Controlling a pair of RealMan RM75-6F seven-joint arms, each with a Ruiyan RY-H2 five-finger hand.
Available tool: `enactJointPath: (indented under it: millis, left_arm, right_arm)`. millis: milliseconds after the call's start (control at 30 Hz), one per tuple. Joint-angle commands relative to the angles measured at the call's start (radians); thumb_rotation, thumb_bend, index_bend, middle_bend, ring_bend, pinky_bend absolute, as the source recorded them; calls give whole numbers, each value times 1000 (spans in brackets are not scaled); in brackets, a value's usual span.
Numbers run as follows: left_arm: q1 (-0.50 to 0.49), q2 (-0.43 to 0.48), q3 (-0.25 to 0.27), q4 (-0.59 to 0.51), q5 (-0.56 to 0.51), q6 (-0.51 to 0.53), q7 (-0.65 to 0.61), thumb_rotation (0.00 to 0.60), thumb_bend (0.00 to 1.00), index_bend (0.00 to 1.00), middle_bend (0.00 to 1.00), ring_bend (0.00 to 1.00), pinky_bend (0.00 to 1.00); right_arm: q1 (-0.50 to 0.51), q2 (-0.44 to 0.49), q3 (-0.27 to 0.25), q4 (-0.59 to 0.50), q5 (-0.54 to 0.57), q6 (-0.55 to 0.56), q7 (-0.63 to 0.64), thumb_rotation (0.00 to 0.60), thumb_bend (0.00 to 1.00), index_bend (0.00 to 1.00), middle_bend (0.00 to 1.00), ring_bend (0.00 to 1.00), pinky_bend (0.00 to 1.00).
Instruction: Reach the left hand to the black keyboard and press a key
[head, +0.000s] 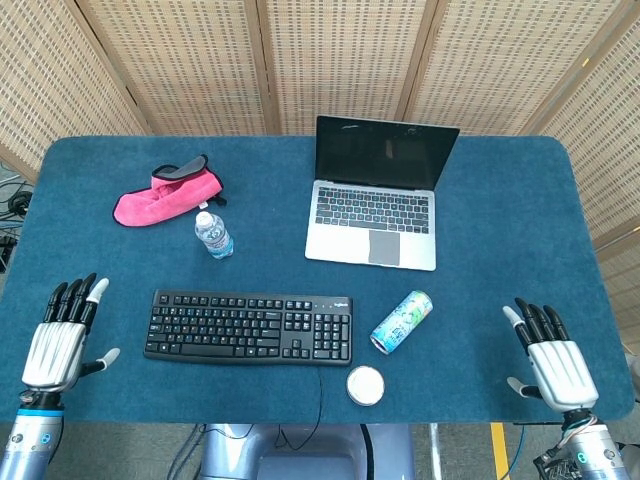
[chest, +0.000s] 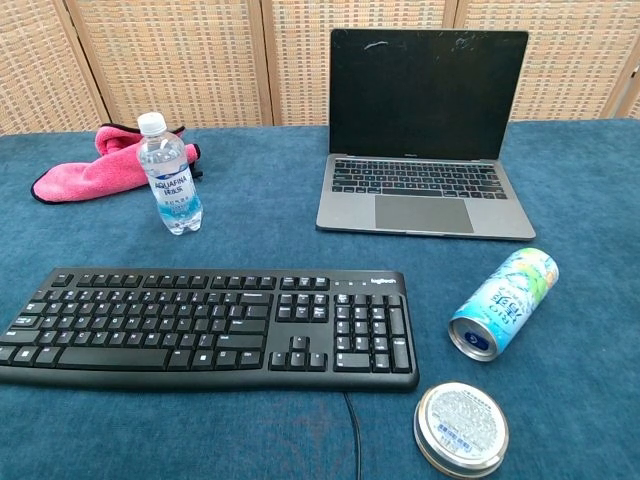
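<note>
1. The left hand (head: 58, 345) hovers flat over the desk's 8 o'clock corner, back up, fingers apart and straight, thumb out to the side. It holds nothing and is apart from the keyboard; only the head view shows it.
2. The right hand (head: 553, 364) hovers the same way over the 4 o'clock corner, fingers apart, holding nothing, well apart from the can.
3. The keyboard (head: 249, 326) is black and sits flat near the desk's front edge, toward 7 o'clock of the centre, its long side along that edge. A dark cable (head: 321, 385) runs from it over the front edge.
4. A can (head: 401, 322) lies on its side at 3 o'clock of the keyboard, just beside it.
5. A round tin (head: 366, 385) sits at 5 o'clock of the keyboard, near the front edge.
6. A bottle (head: 213, 235) stands upright at 12 o'clock of the keyboard's left half.
7. A pink cloth (head: 167, 195) lies at 11 o'clock of the bottle, near it.
8. A laptop (head: 377, 196) stands open at the desk's 12 o'clock, screen dark.
9. The desk (head: 500, 215) is covered in blue fabric.
10. Woven wicker screens (head: 340, 60) with wooden frames stand behind it.
</note>
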Motion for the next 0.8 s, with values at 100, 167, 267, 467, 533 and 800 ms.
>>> enactJointPath:
  millis: [100,167,267,467,533,800]
  left_arm:
    - [1,1,1,-4,2,1,2,600,160,0,0,0,0]
    - [1,1,2,-5,1,0,3,600,160,0,0,0,0]
    - [0,1,3,-7,0,-3,4,600,166,0,0,0,0]
    - [-3,-4,3,-17,-8,-14,17,600,232,0,95,121,56]
    - [-6,-9,3,-16,-1,-13,16,600,271,0,204,225,140]
    - [-45,14,20,-78,-13,-105,87,600,496,0,577,544,302]
  right_arm:
    - [-1,2,0,1,2,0,4,600,26,0,0,0,0]
    - [-2,3,0,1,1,2,6,600,26,0,0,0,0]
    - [-1,3,0,2,2,0,6,600,28,0,0,0,0]
    - [-1,3,1,2,4,0,8,600,28,0,0,0,0]
    - [-1,2,1,2,5,-2,8,600,26,0,0,0,0]
    - [-1,3,0,1,1,-1,9,600,27,0,0,0,0]
